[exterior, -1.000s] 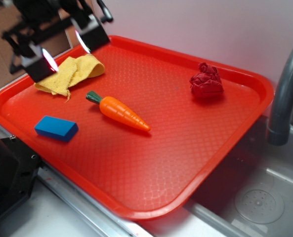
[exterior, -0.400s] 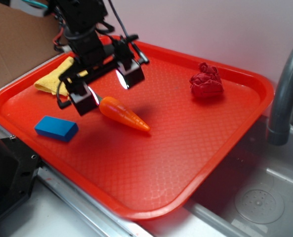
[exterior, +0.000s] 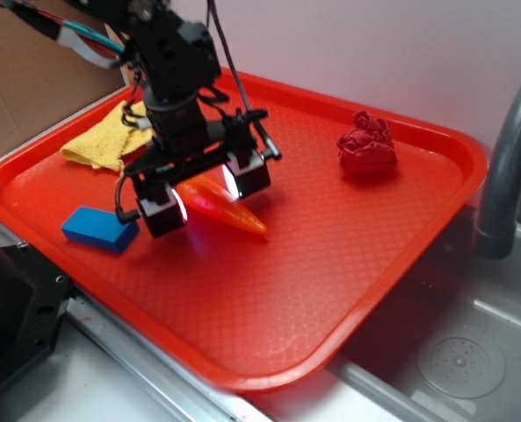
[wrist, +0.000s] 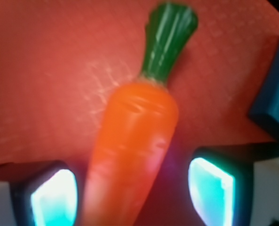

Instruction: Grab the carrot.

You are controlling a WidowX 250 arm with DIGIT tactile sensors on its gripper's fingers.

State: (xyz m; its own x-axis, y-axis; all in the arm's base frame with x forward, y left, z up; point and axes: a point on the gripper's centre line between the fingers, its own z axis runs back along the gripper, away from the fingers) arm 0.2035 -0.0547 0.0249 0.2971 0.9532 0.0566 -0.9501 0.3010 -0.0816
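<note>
The carrot (exterior: 220, 202) lay on the red tray (exterior: 330, 264), left of the tray's middle, with its point toward the tray's centre. The gripper (exterior: 204, 192) stood low over it with the jaws apart, one finger on each side of the carrot's thick part. In the wrist view the carrot (wrist: 130, 155) ran between the two lit pads (wrist: 210, 190), its green stem cap (wrist: 170, 40) pointing away from the jaws, and a gap showed between each pad and the orange body. The blue block (exterior: 100, 229) lay near the tray's left edge, just beside the nearer finger. The yellow cloth (exterior: 111, 136) lay in the far left corner, and the dark red ball (exterior: 365, 145) toward the far right corner.
</note>
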